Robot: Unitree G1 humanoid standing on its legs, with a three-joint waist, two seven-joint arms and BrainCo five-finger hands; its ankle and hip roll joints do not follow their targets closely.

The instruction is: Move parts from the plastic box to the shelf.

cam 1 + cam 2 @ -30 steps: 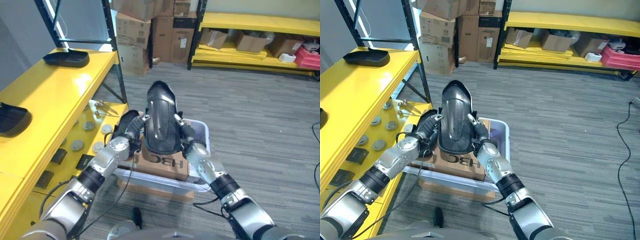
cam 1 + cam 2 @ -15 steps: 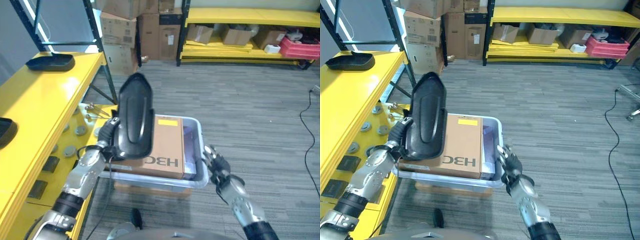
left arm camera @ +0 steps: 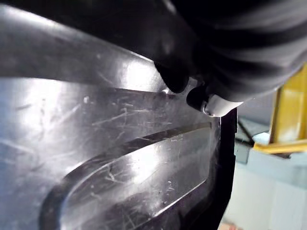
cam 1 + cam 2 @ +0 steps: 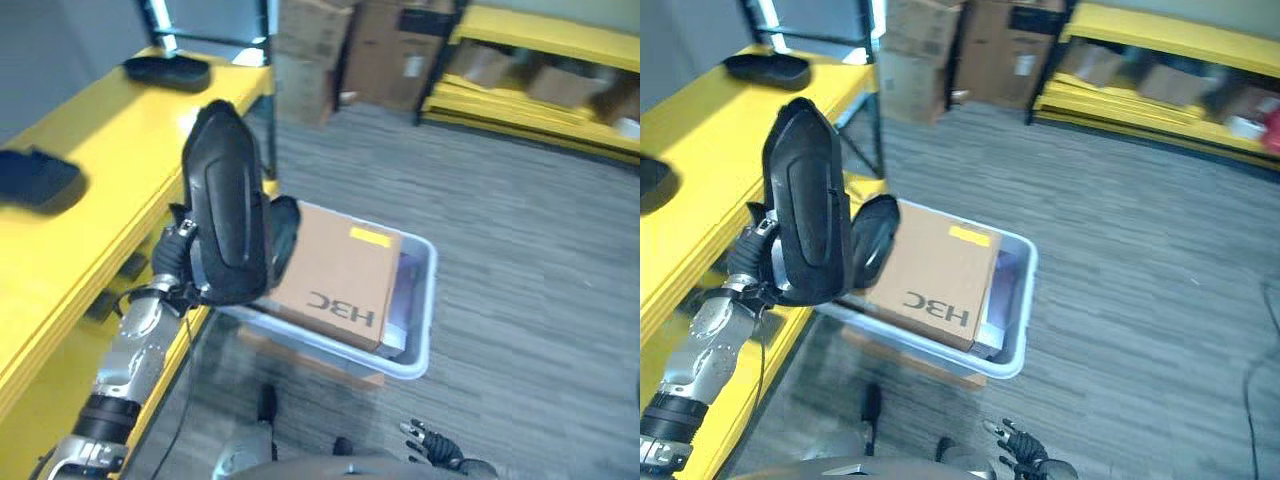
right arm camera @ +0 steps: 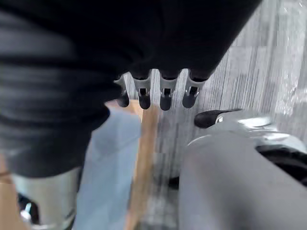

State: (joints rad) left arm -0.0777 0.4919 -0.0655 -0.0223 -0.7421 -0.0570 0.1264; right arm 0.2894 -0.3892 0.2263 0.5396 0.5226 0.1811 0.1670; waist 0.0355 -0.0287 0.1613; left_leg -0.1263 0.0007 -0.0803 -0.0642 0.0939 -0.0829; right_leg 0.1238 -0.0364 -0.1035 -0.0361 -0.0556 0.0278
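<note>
A grey, ribbed carpet floor (image 4: 520, 250) is stretching between yellow racks, with open room to the right of the plastic box (image 4: 415, 330). A glossy black moulded part (image 4: 228, 215), long, rounded and scuffed, with a raised oval ridge, is being held upright by the left hand (image 4: 178, 262), whose fingers are curled round its left edge. It is being kept above the gap between the box's left rim and the smooth yellow shelf (image 4: 90, 215). A cardboard carton (image 4: 335, 275) is lying in the pale translucent box. The right hand (image 5: 158, 93) is hanging low, fingers relaxed and straight, holding nothing.
</note>
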